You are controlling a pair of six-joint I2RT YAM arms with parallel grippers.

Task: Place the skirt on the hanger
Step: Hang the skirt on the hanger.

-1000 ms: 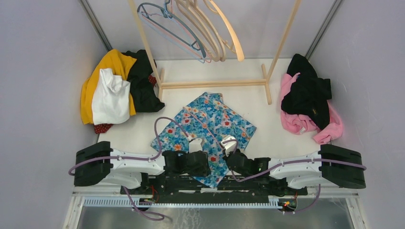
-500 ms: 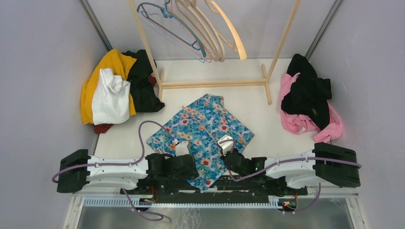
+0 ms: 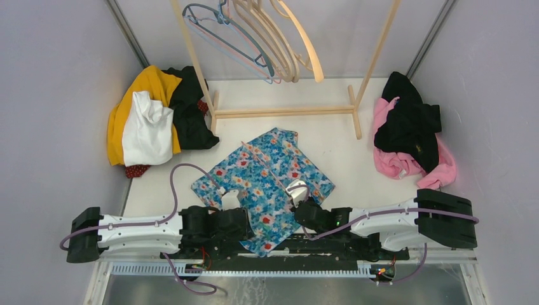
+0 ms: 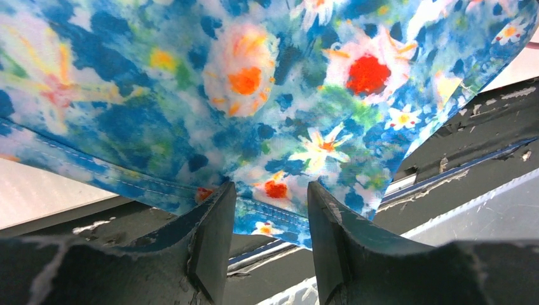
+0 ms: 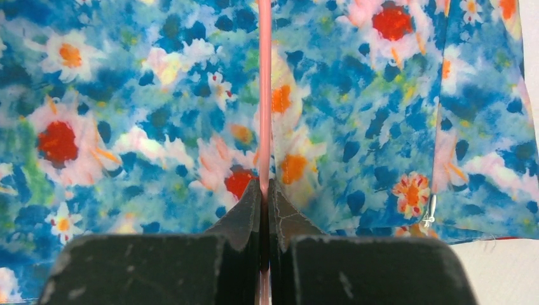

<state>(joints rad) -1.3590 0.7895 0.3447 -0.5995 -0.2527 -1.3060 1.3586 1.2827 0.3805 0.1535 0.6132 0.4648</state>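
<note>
Observer: Grip status, near side first?

Operator: My right gripper (image 5: 266, 184) is clamped tight on the thin pink hanger (image 5: 264, 95). Its bar runs away from me across the floral skirt (image 5: 159, 127). My left gripper (image 4: 270, 190) has its fingers apart. The skirt's stitched hem crosses the gap above the black base rail (image 4: 470, 121), and I see no pinch there.

Observer: Change over the last second?

Operator: My left arm has swung back and out to the left, and the right arm followed a little. The skirt slid with us toward the near-left, and one corner still hangs past the table's near edge. The hanger barely moved. Judgement: this is repositioning, not hanging. Hanger and skirt are together, but I cannot tell whether the bar sits inside a fold or only on top. I'd put the task at early to middle.

Observer: Edges and room?

Operator: The near edge is the tight one; more pull my way and the hem could slip onto the rail. The table (image 3: 356, 171) shows open surface right of the skirt and beyond it, up to the wooden rack (image 3: 286, 111). The left clothes pile (image 3: 149, 121) and right clothes pile (image 3: 413, 136) sit well apart from the skirt. Spare hangers (image 3: 267, 38) hang on the rack, farthest off.
</note>
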